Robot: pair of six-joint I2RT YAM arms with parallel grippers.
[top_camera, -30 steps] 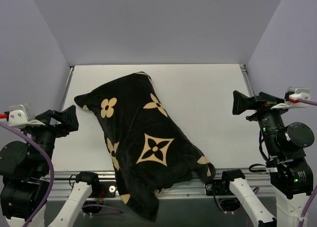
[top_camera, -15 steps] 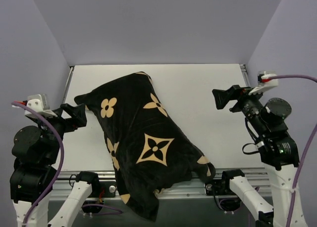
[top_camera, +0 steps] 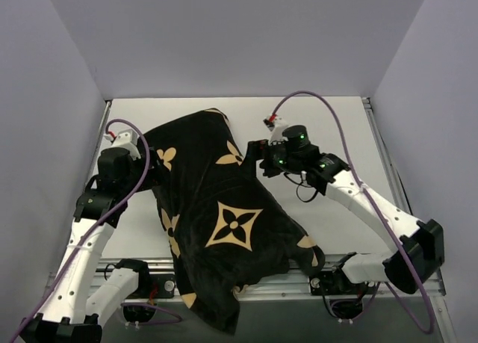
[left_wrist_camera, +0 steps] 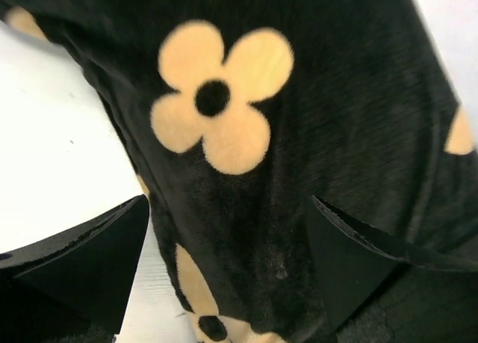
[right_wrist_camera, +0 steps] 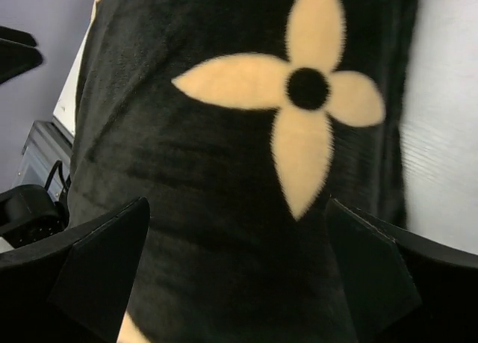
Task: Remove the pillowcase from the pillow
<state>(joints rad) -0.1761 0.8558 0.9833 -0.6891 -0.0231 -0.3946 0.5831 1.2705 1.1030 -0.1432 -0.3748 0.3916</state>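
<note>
The black pillowcase (top_camera: 224,208) with tan flower and star motifs lies plump and diagonal across the white table (top_camera: 328,126). Its lower end hangs over the near edge. The pillow is hidden inside it. My left gripper (top_camera: 148,175) is at the cover's upper left edge; in the left wrist view it (left_wrist_camera: 231,246) is open, its fingers (left_wrist_camera: 89,261) straddling the black fabric (left_wrist_camera: 314,119) below a tan flower. My right gripper (top_camera: 253,158) is at the cover's upper right side; it (right_wrist_camera: 237,264) is open over the fabric (right_wrist_camera: 187,178) by a tan four-petal motif.
A metal rail (top_camera: 373,279) runs along the table's near edge, partly under the hanging cover. Grey walls (top_camera: 45,96) close in the left, back and right. The right arm's purple cable (top_camera: 328,111) loops over the table.
Both arms have swung in from the table's sides to the pillowcase, the left to its upper left edge, the right to its upper right side. The pillowcase has not moved.
</note>
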